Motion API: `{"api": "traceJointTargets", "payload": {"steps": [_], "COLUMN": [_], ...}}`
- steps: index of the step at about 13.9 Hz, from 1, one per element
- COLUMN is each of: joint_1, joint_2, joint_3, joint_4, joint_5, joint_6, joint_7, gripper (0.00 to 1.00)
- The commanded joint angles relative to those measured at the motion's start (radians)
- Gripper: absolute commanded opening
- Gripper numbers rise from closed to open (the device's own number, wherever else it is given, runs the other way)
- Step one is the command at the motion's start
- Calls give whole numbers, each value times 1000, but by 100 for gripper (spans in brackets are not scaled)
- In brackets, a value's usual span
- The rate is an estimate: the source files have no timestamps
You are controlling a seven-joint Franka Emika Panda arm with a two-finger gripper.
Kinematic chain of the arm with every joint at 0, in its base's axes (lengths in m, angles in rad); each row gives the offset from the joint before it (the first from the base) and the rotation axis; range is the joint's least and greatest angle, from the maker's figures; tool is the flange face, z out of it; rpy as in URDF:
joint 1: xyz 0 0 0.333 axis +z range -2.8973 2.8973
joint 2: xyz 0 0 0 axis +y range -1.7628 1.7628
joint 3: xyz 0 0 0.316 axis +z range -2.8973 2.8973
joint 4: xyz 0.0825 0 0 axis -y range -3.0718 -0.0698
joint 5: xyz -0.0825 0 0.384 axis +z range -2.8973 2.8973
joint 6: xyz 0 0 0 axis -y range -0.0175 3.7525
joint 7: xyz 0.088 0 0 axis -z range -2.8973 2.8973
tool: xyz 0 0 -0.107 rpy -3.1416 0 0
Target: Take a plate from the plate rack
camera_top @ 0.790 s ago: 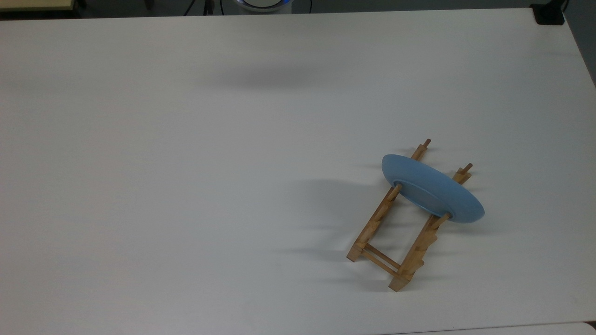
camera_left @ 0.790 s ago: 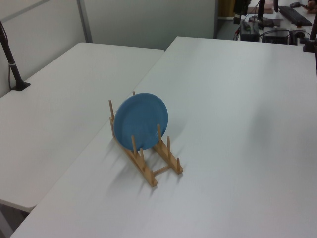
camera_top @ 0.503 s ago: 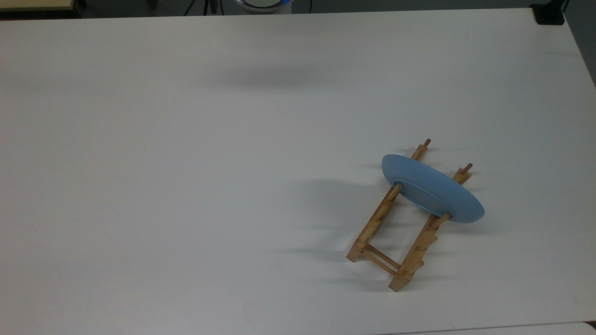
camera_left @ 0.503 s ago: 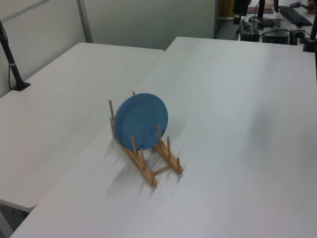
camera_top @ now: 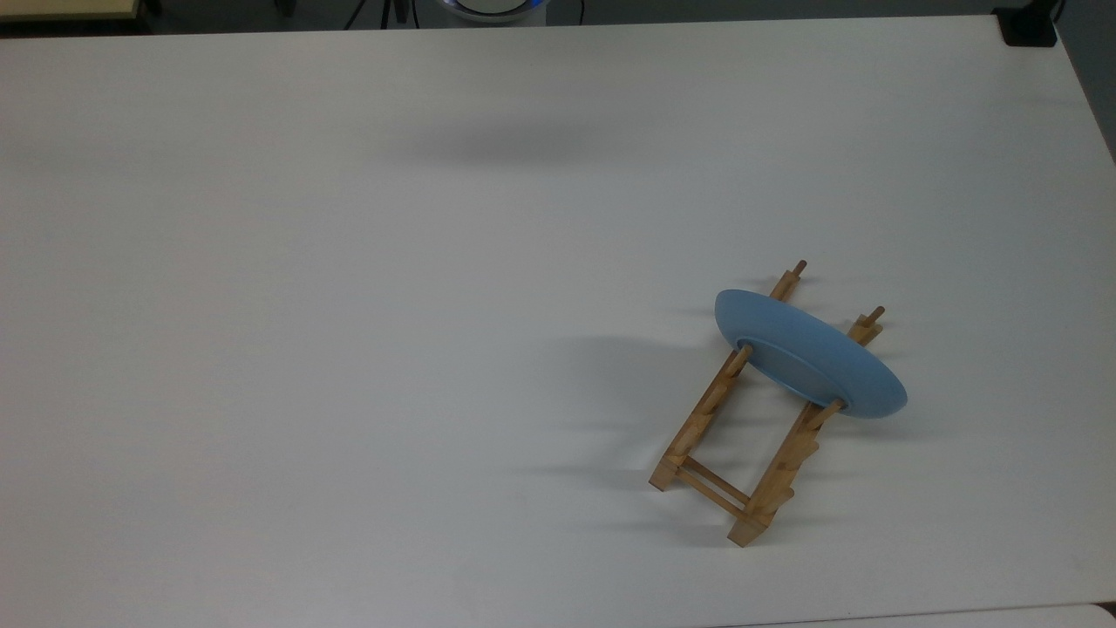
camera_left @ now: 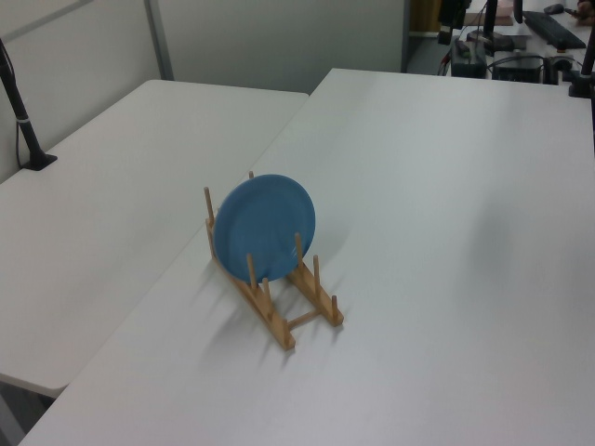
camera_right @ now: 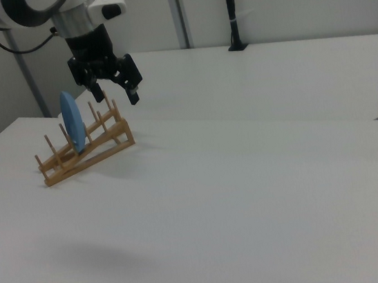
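A light-blue plate [camera_top: 811, 362] stands on edge in the light-wood plate rack [camera_top: 702, 423] at the top view's lower right, between the pegs near the rack's far end. The left view shows the plate [camera_left: 265, 228] face-on in the rack [camera_left: 282, 321]. In the right view the plate [camera_right: 71, 122] is seen edge-on in the rack [camera_right: 103, 147]. My gripper [camera_right: 115, 95] hangs open, pointing down, with nothing between its fingers. In the right view it appears just above the rack's right end and right of the plate, touching neither.
The rack stands on a wide white table [camera_top: 349, 305]. A second white table [camera_left: 102, 195] adjoins it with a black post [camera_left: 23, 111] on it. A black clamp [camera_top: 1029, 26] sits at the top view's upper right corner. A soft shadow [camera_top: 488, 144] lies on the table.
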Motion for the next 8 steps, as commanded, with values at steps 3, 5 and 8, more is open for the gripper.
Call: {"api": "traceJointTargets", "payload": {"steps": [3, 5, 8], "joint_1": [-2, 0, 17], "joint_2": [-30, -29, -6], "joint_3": [-5, -5, 7], "joint_4": [-32, -32, -29], "joint_5": [53, 61, 47], "joint_6": [6, 2, -14], "joint_7": [-22, -32, -231], "gripper": [100, 100, 100]}}
